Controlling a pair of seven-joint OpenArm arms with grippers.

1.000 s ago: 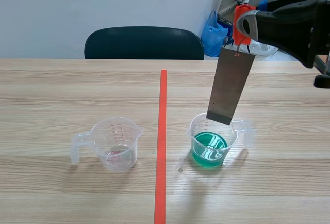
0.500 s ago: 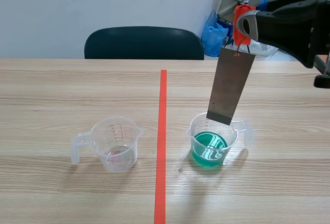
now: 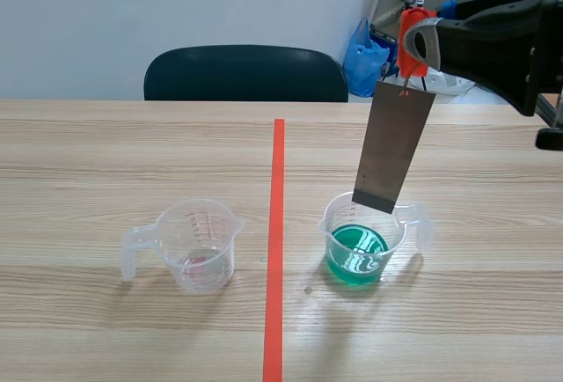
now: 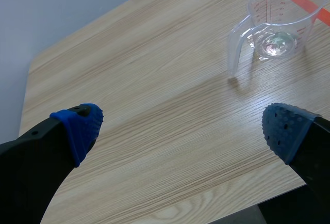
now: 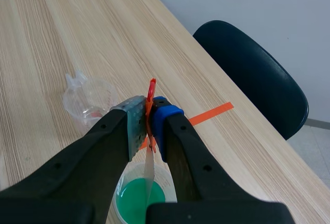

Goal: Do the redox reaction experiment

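While the right gripper (image 5: 149, 115) is raised above the right half of the table (image 3: 132, 153), its two fingers are clenched on an orange-red clip (image 5: 151, 91). A flat grey metal strip (image 3: 393, 147) hangs from that clip, tilted a little off plumb. The strip's lower end sits at the mouth of a clear measuring cup (image 3: 331, 222), above the green liquid (image 3: 356, 254) that fills the cup's bottom. In the scene view the end looks clear of the liquid. This cup stands just right of the orange-red tape line (image 3: 277, 224), nearer the table's near edge than its far edge, with its handle turned toward the right edge.

The left gripper (image 4: 183, 128) hovers over the table's near left corner with its fingers spread wide and nothing between them. Ahead of it, left of the tape line, stands a second measuring cup (image 4: 260, 12) with only a trace of liquid at its bottom and its handle facing the left edge. The two cups are well apart, one on each side of the line.

A dark chair (image 3: 246, 72) stands behind the far edge, and a blue bag (image 3: 362, 56) lies beyond the same edge, just right of the chair.
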